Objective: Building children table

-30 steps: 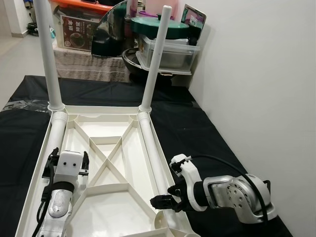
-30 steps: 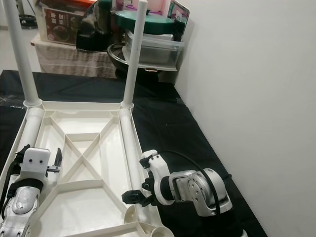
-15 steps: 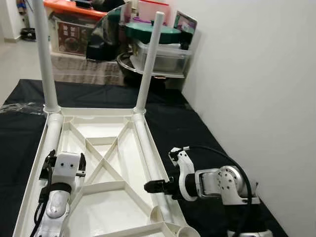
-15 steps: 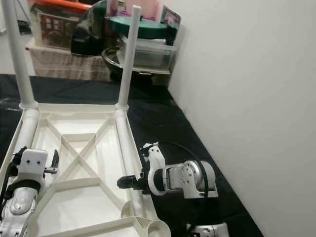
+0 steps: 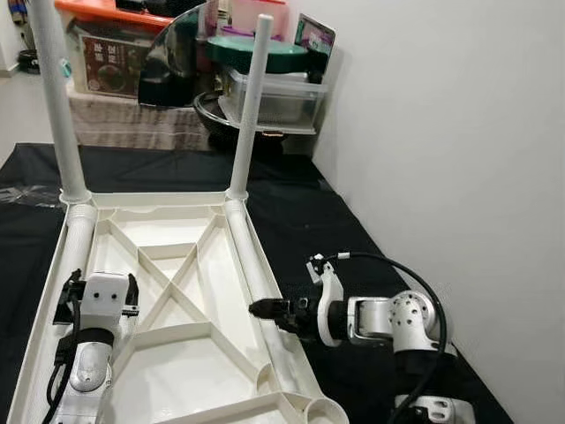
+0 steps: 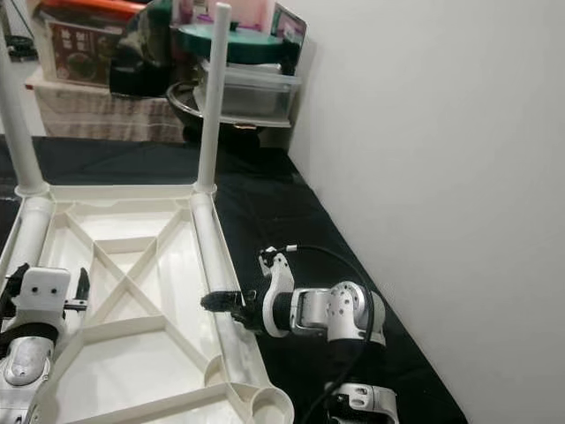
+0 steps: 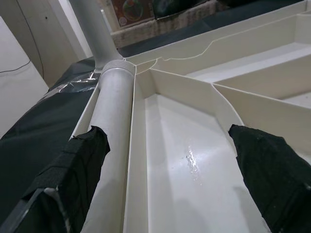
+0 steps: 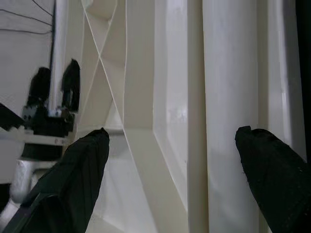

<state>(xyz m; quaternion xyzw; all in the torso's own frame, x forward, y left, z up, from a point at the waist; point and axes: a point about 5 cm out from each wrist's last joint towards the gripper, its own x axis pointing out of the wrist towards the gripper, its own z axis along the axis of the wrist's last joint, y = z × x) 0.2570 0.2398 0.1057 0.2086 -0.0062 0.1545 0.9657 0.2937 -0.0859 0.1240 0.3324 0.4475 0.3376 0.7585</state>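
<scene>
White plastic, the upturned tabletop lies ribbed side up on a black cloth, with two legs standing at its far corners: the far-left leg and the far-right leg. Two loose legs lie in the channels along its long edges, the left-edge leg and the right-edge leg.

Since a second ago the right gripper has moved toward the tabletop's far end and still sits over the right-edge leg, its fingers spread wide to either side of the tube with nothing between them yet. The left gripper stays over the left edge, fingers equally wide apart and empty, straddling the left-edge leg.

Both near corner sockets appear unfilled, so I judge the right arm is lining up to grasp the next leg.

A pale wall runs along the right, with stacked boxes beyond the far edge.
</scene>
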